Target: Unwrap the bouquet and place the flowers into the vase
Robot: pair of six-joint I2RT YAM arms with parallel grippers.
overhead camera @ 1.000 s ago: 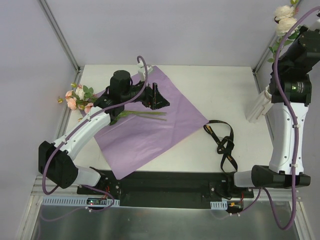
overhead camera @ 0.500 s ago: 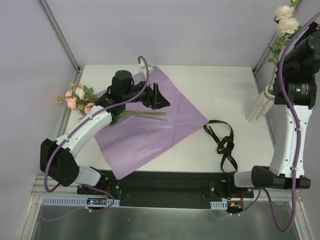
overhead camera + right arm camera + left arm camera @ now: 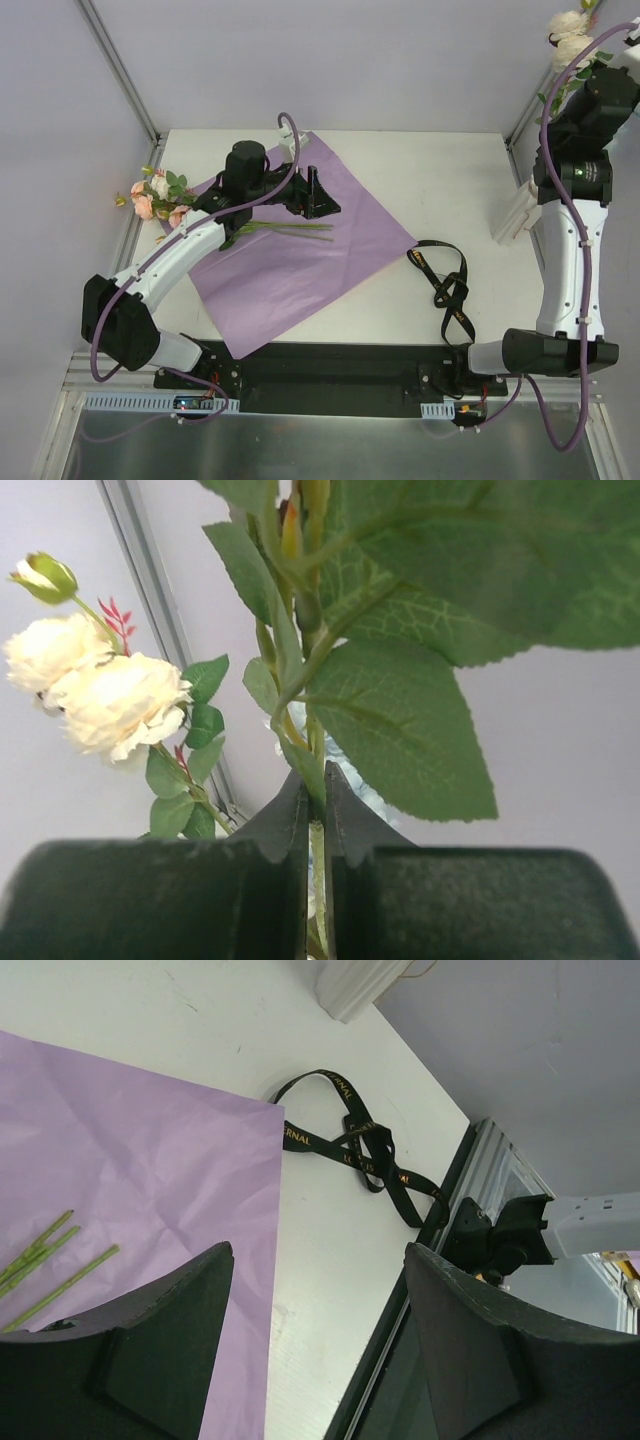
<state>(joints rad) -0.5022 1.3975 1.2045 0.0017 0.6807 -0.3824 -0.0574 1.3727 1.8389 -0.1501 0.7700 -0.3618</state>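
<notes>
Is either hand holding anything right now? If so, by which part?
The right hand is shut on a flower stem, pinched low on the stalk, below its leaves. The left hand is open and holds nothing.

Light was bright, even, nearly shadowless.
The right gripper (image 3: 315, 785) looked blurred near the lens; flowers (image 3: 120, 700) just above its tips were sharper.

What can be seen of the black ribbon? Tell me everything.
The black ribbon is a narrow flat band, fabric-looking, with gold lettering. Untied, it lies slack in crossing loops on the white table, one end beside the purple paper, the other trailing toward the near edge. Nothing grips it.
</notes>
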